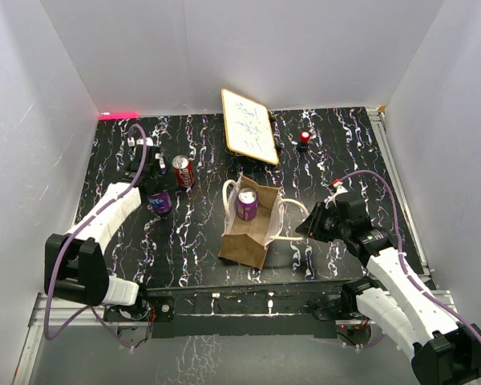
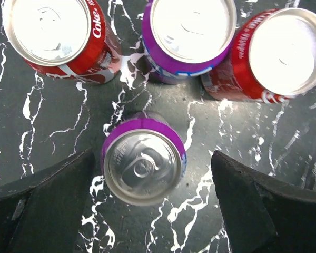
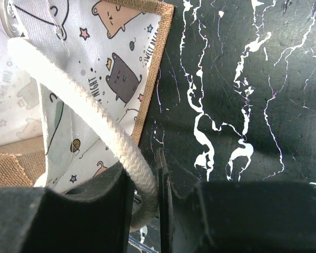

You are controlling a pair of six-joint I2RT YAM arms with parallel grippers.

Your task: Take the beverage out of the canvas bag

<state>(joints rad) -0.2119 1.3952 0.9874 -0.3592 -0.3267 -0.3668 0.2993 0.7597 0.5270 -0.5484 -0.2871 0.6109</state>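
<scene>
The tan canvas bag (image 1: 247,237) stands mid-table with its mouth open. A purple beverage can (image 1: 247,203) sits upright inside it. My right gripper (image 1: 306,224) is shut on the bag's cream rope handle (image 3: 97,124), which is pinched between its fingers (image 3: 68,211); the printed lining (image 3: 113,63) shows beside it. My left gripper (image 2: 152,176) is open at the far left, over another purple can (image 2: 143,164) that stands on the table between the jaws. That can is near the left finger (image 2: 42,208) and well apart from the right one.
Beyond the left gripper stand two red cola cans (image 2: 55,34) (image 2: 276,52) and a third purple can (image 2: 189,37). A wood-framed whiteboard (image 1: 248,126) and a small red object (image 1: 305,138) lie at the back. White walls enclose the black marbled table (image 1: 337,160).
</scene>
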